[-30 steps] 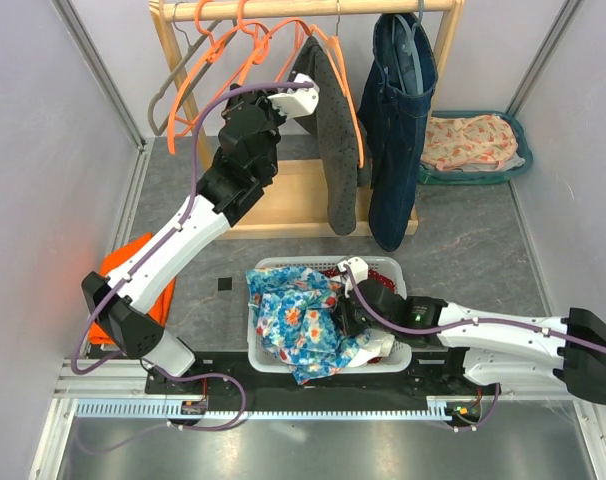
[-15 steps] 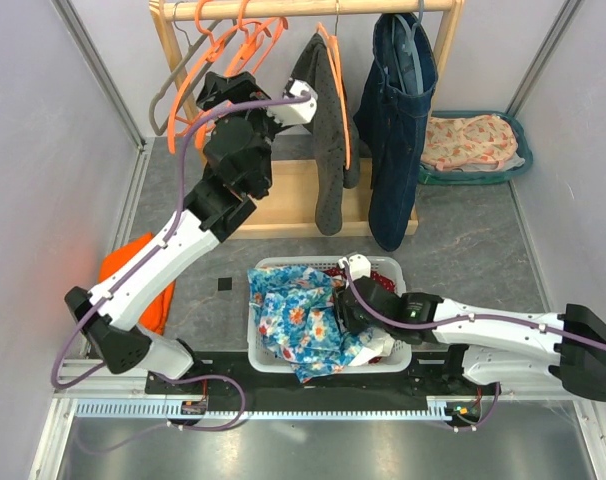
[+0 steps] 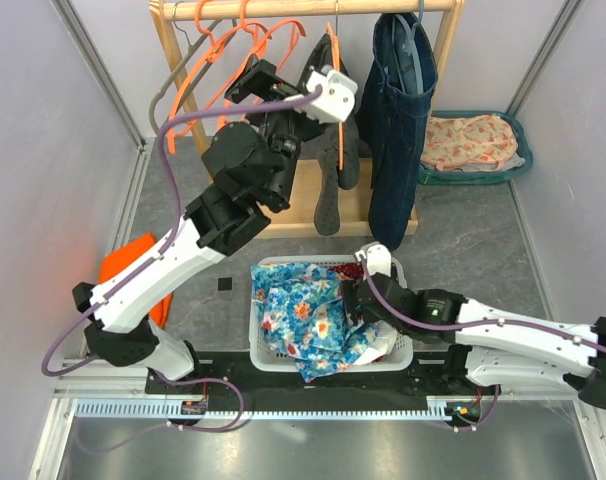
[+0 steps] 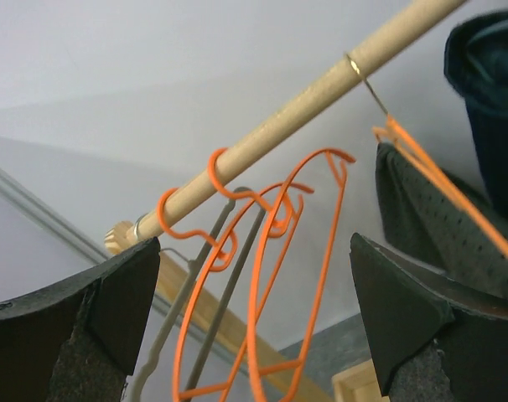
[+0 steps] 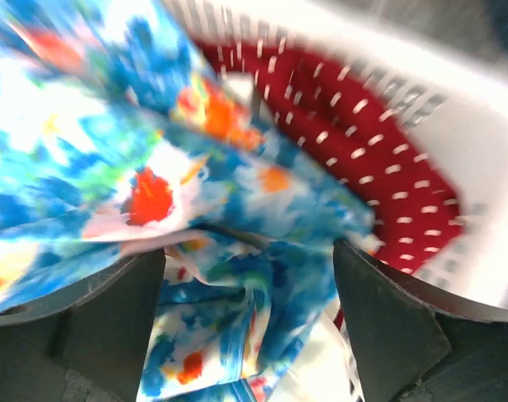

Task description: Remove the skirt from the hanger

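Left gripper (image 4: pixel 254 285) spread wide among thin orange wire hangers (image 4: pixel 275 222) well behind the basket (image 3: pixel 293 262), right gripper (image 5: pixel 250 276) parted over crumpled blue floral skirt (image 5: pixel 153 167) heaped inside that white slotted basket

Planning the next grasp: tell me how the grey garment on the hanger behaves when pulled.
Probably floppy: the grey garment hangs limp from the orange hanger. Likely light: that thin hanger carries it. The hanger hooks over the wooden rod, so a tug may swing it.
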`<action>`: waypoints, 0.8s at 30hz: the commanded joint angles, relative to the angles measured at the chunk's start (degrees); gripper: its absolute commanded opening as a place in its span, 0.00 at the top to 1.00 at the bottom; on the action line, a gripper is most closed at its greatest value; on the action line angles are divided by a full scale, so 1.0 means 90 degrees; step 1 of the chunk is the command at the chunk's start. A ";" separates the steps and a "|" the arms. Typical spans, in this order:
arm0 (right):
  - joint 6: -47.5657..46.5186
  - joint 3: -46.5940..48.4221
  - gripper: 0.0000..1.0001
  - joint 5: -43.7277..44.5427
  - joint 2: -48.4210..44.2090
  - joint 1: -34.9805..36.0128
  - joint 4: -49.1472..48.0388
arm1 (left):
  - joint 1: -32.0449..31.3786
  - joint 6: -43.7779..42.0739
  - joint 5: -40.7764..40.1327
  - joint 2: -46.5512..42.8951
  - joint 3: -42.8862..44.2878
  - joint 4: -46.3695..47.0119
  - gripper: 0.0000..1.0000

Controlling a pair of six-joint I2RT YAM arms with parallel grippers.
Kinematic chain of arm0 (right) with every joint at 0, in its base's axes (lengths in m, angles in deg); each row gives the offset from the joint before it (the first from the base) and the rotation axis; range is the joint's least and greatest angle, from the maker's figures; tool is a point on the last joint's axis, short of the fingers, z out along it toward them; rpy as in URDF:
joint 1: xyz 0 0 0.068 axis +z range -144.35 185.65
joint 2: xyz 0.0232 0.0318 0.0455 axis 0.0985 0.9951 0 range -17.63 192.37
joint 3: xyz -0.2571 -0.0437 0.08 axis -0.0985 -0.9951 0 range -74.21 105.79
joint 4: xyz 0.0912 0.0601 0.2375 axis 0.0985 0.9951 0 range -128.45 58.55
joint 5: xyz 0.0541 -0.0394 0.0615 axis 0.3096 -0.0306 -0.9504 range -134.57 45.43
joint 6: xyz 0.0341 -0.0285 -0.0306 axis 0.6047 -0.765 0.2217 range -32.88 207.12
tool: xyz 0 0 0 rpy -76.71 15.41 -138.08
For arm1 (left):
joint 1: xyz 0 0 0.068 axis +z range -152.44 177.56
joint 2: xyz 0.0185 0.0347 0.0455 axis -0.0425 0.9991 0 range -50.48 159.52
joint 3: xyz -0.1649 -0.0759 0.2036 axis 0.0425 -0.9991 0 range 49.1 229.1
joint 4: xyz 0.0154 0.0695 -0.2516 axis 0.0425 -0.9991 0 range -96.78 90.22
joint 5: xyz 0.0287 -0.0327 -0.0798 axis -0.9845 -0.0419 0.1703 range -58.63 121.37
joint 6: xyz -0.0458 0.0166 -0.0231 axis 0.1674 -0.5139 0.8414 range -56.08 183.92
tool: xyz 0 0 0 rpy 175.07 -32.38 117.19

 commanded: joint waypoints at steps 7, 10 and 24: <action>-0.0204 0.1011 0.12 0.0559 -0.1614 0.0045 0.0325 | 0.0661 0.3323 0.0218 0.2106 0.2208 -0.2225 0.00; -0.0476 0.1138 0.11 0.0325 -0.2015 0.0045 0.0052 | 0.0963 0.3870 0.0471 0.2371 0.2501 -0.2567 0.01; -0.0809 0.1401 0.14 -0.0164 -0.2221 0.0036 -0.0466 | 0.1501 0.4897 0.2003 0.2674 0.2678 -0.3515 0.74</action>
